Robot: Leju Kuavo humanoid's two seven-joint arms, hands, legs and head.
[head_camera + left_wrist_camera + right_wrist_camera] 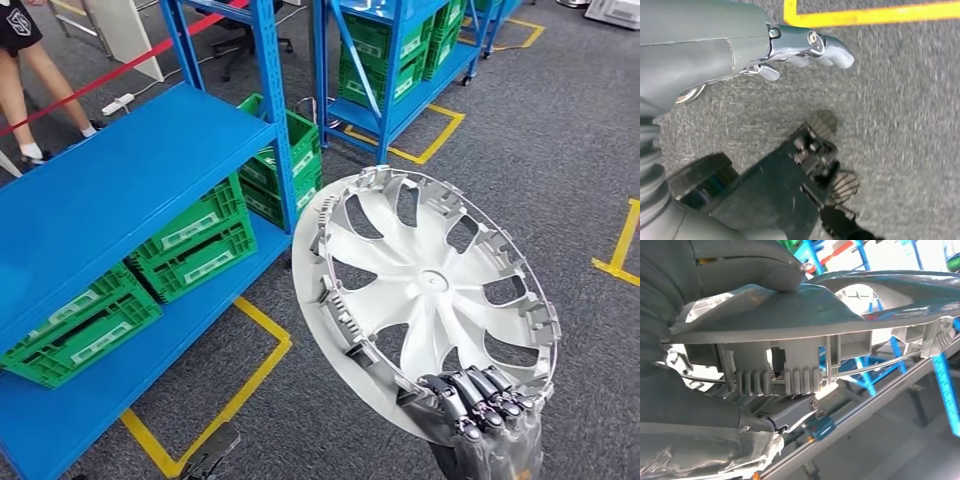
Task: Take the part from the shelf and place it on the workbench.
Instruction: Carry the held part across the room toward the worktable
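You were mid-carry: right hand had its fingers clamped on the hubcap's rim, held up clear of the shelf. Left hand hung loose, fingers apart, holding nothing. Next you needed to find the workbench.

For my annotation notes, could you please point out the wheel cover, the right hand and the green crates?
wheel cover (434, 282), head view, centre hub.
right hand (475, 395), head view, fingers over the rim.
green crates (198, 248), head view, side wall.
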